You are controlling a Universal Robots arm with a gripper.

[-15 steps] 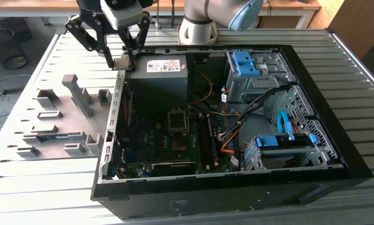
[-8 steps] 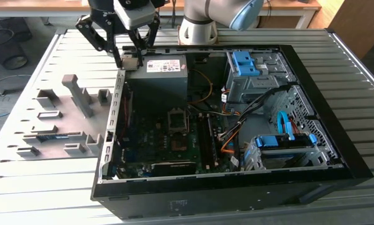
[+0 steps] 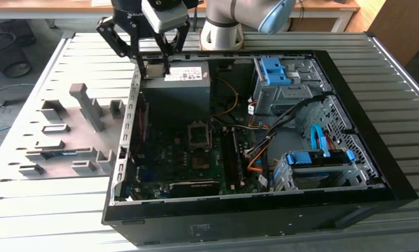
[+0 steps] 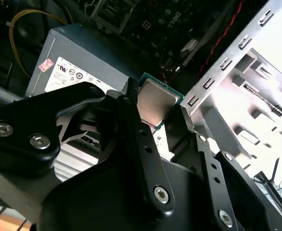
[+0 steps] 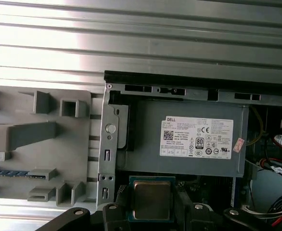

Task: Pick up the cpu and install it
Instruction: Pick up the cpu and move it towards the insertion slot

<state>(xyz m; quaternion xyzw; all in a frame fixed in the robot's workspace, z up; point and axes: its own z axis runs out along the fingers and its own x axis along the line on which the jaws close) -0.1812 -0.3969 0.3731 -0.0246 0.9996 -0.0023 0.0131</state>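
The cpu (image 5: pixel 152 199) is a small square chip with a silvery lid and a green edge, held between my gripper's black fingers. It also appears in the second wrist view as the cpu (image 4: pixel 155 102). My gripper (image 3: pixel 153 67) hangs over the far left corner of the open computer case (image 3: pixel 377 173) in the exterior view, above the grey power supply (image 3: pixel 176 84), shut on the chip. The empty socket (image 3: pixel 198 132) with its metal frame lies on the motherboard (image 3: pixel 188 157), nearer the case's middle.
A grey fixture tray (image 3: pixel 62 136) with blocks and a memory stick lies on the exterior view's left of the case. Blue drive cages (image 3: pixel 314 163), orange and black cables (image 3: pixel 259 152) fill the case's right half. The slatted metal table (image 3: pixel 391 68) surrounds everything.
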